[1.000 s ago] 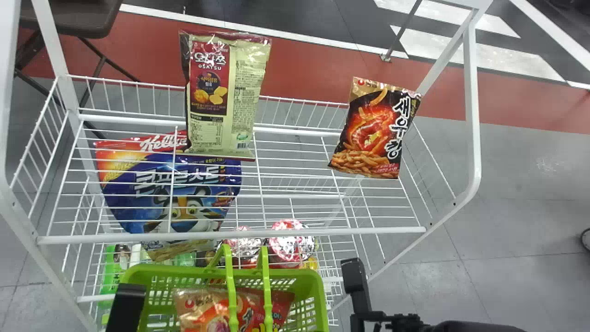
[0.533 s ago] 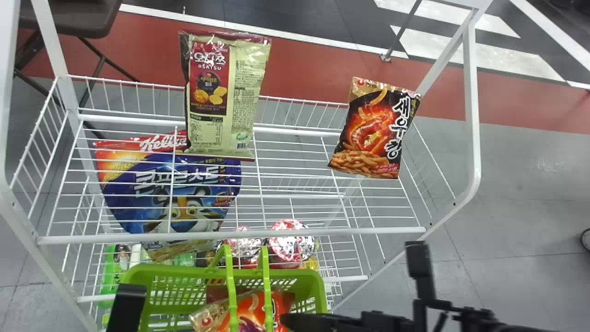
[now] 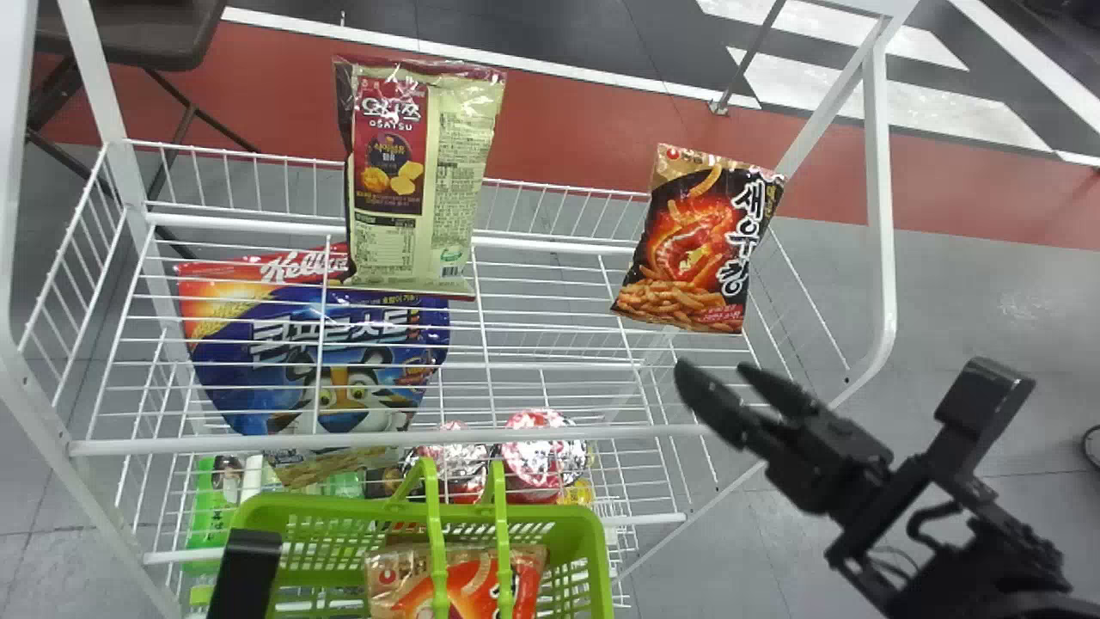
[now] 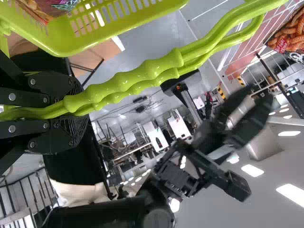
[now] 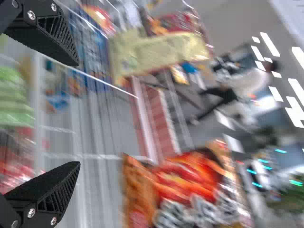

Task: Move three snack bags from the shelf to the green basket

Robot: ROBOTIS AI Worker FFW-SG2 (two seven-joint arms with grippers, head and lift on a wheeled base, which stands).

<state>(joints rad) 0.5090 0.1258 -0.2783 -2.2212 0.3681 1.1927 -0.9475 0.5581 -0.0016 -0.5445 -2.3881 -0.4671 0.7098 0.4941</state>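
Note:
My right gripper is open over the shelf's front right part, just below and in front of the black-and-orange snack bag. A cream-and-maroon bag stands farther left on the shelf. An orange snack bag lies in the green basket. At the lower left is part of my left gripper. In the left wrist view, my left gripper is shut on the basket handles. In the right wrist view, nothing is between the fingers of my right gripper, with the black-and-orange bag ahead.
A blue cereal bag lies behind the wires at the left. Round foil-topped packs and green packages are on the lower tier. A white post bounds the shelf on the right.
My right gripper has come out from over the basket and swung up and to the right, towards the black-and-orange bag. The orange bag in the basket has shifted and turned a little.

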